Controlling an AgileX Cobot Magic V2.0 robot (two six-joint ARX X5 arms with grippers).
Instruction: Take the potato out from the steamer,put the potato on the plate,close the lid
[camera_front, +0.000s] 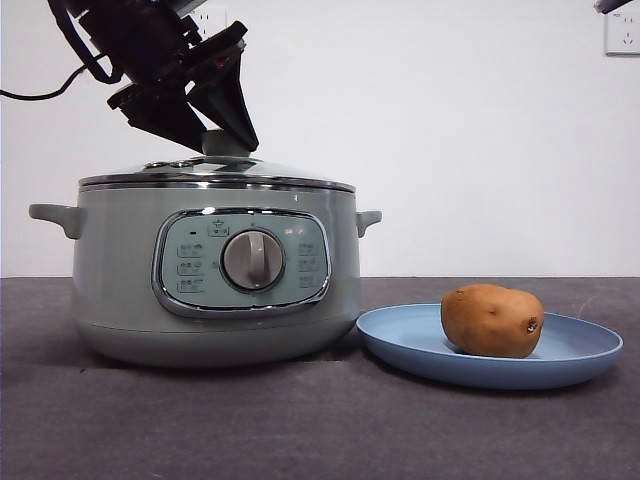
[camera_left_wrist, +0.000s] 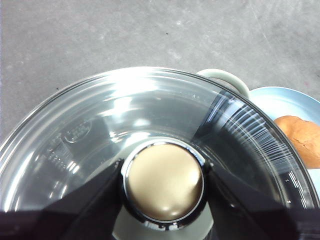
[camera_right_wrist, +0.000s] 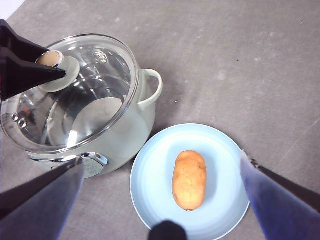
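The potato already lies on the plate, which sits on the tabletop just beside the steamer, on the side away from the steamer's far handle. So the first two steps look done, and the step in hand is closing the lid.

The lid rests on the steamer's rim and looks level in the front view, its chrome edge meeting the pot all the way round as far as can be seen. The left gripper is directly above the steamer, its fingers standing on either side of the lid's knob. In the left wrist view they lie close against the knob's chrome collar, but whether they press on it or stand a hair off cannot be told.

The right gripper hangs high over the plate beside the steamer, its fingers spread wide and holding nothing.

By my judgement the task is nearly finished. The next move calls for the left fingers to part cleanly from the knob and rise straight up from the steamer, without dragging the lid off its seat
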